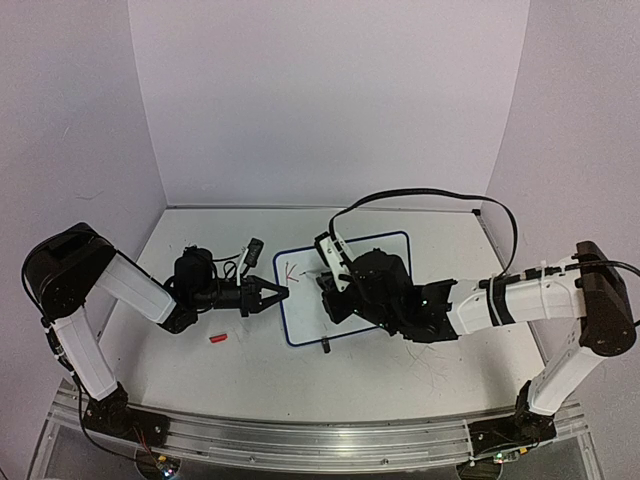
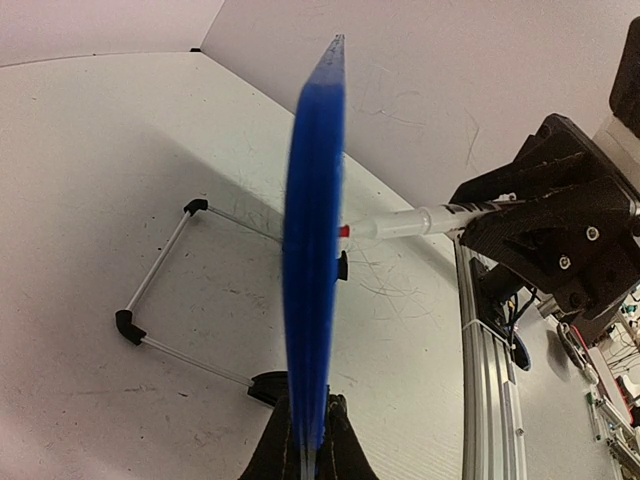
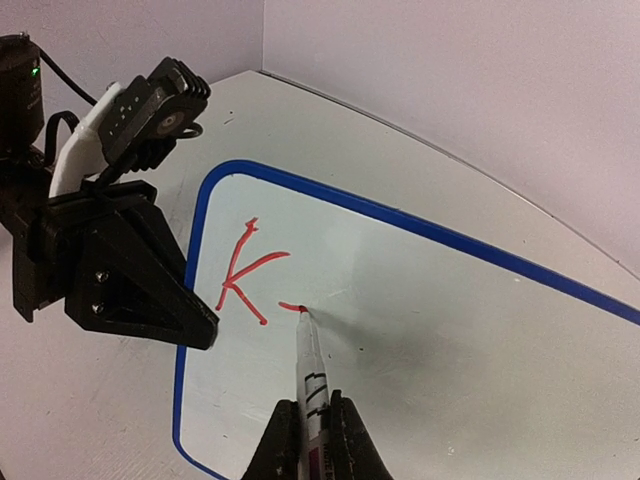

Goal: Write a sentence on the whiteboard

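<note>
The left jaws clamped the left edge of the whiteboard (image 1: 300, 318) at mid-counter (image 1: 400, 385), while the right jaws gripped a marker (image 3: 308, 365), its tip touching the board just right of a red K (image 3: 243, 272).

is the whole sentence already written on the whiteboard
No, the right wrist view shows only a red K and a short stroke at the marker tip on the whiteboard.
</note>
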